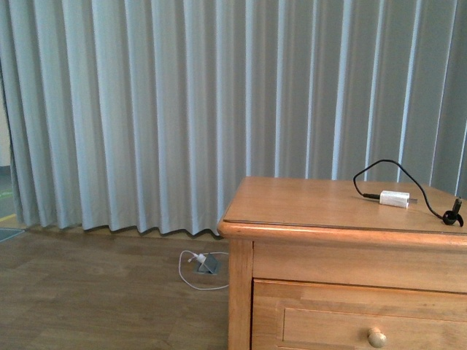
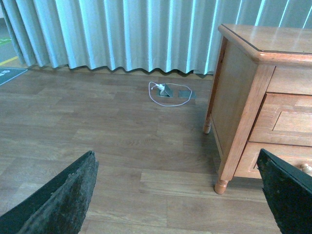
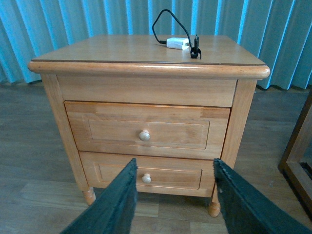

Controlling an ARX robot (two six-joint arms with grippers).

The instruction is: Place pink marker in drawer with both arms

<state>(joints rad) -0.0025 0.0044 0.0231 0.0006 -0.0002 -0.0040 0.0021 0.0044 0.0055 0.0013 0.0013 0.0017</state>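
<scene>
No pink marker shows in any view. The drawer, the nightstand's top one, is shut; its pale round knob faces my right gripper, which is open and empty, low in front of the nightstand and short of it. The drawer's front also shows at the lower right of the front view, where neither arm appears. My left gripper is open and empty over the wooden floor, to the left of the nightstand; part of the drawer is seen beside its far finger.
A white charger block with a black cable lies on the nightstand top. The lower drawer is shut. A floor socket with a white cable sits by the curtain. A dark wooden frame stands right of the nightstand.
</scene>
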